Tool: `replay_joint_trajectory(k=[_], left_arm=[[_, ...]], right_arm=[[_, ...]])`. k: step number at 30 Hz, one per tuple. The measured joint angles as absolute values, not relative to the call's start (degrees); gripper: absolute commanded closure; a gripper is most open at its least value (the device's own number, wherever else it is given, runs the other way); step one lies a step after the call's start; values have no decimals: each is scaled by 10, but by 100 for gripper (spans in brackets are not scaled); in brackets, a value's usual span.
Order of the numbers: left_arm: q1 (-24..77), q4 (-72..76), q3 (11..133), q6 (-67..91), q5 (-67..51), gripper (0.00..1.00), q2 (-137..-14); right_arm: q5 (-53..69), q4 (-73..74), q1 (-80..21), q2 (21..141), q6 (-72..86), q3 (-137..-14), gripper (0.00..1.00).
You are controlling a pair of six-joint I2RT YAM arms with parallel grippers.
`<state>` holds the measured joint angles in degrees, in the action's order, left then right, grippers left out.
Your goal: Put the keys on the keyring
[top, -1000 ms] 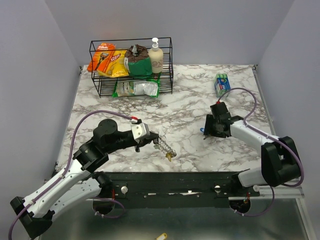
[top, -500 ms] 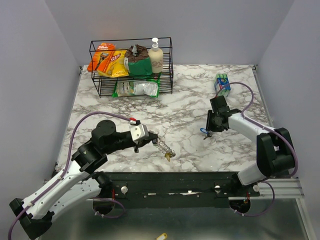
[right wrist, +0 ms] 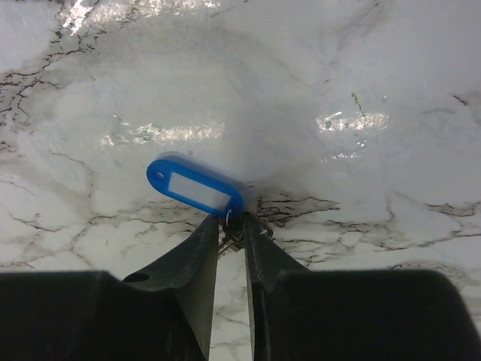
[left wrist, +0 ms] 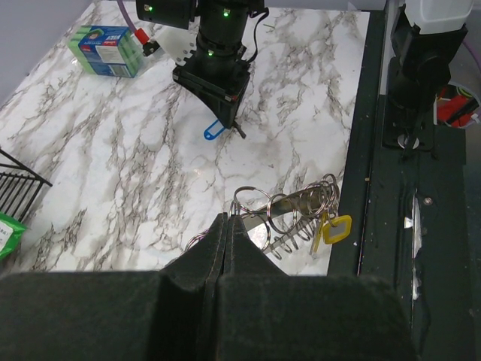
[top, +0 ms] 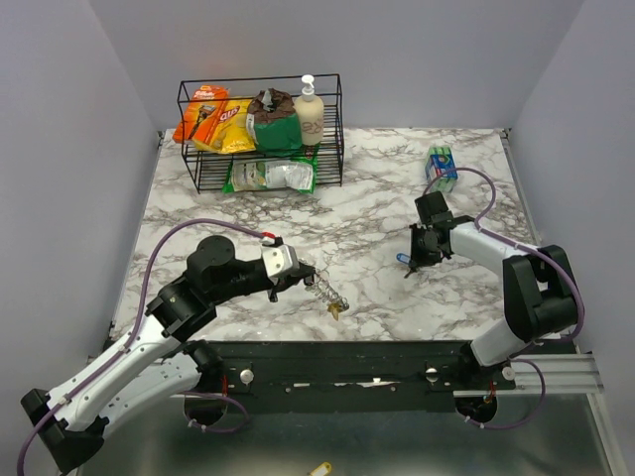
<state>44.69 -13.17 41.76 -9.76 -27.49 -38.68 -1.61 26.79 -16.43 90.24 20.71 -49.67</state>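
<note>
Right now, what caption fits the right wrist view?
Right gripper pinches the blue-tagged key by its metal end on the marble table.

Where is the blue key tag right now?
In the top view, the blue key tag lies on the table, right of centre, at the jaws of the right gripper, with the blue-green box farther back.

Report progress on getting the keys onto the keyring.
Done: the keyring already looks to carry a bunch, including a yellow-tagged key, and the left gripper is shut on it. In hand: the right gripper has its jaws nearly together around the blue-tagged key, which lies flat on the table. Left: lift that key, carry it across and thread it on.
</note>
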Motion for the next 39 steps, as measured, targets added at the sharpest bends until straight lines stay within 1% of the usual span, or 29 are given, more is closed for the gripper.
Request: replay_joint_trajectory(k=[3,5,6,13,19,21,22,24,31,35,39], left_arm=[[447,-132,418,-98,-275,100,-387],[447,-131,418,-97,-275,100,-388],[447,-131,418,-97,-275,100,-389],[447,-132,418,-97,-275,100,-395],[447,-132,418,-99,-275,100,-396],[447,-135,418,-102,-275,100,-396],[447,-144,418,-109,-274,100,-396],[447,-147,418,-112,-274,100,-396],[447,-161,418,-128,-274,100,-396],[447,-162,418,-135,-274,100,-396],[447,-162,416,-143,-272,100,-395]], right_arm=[[-15,268,-164,902,205,-497,91],[-14,268,-164,902,203,-497,96],[-14,268,-164,902,203,-497,100],[-12,270,-164,895,198,-497,100],[19,280,-164,849,185,-499,99],[41,282,-164,831,178,-504,100],[73,281,-164,806,164,-514,100],[87,280,-164,801,156,-515,100],[206,278,-175,746,97,-516,100],[268,267,-205,714,68,-516,100],[309,257,-258,675,33,-517,100]])
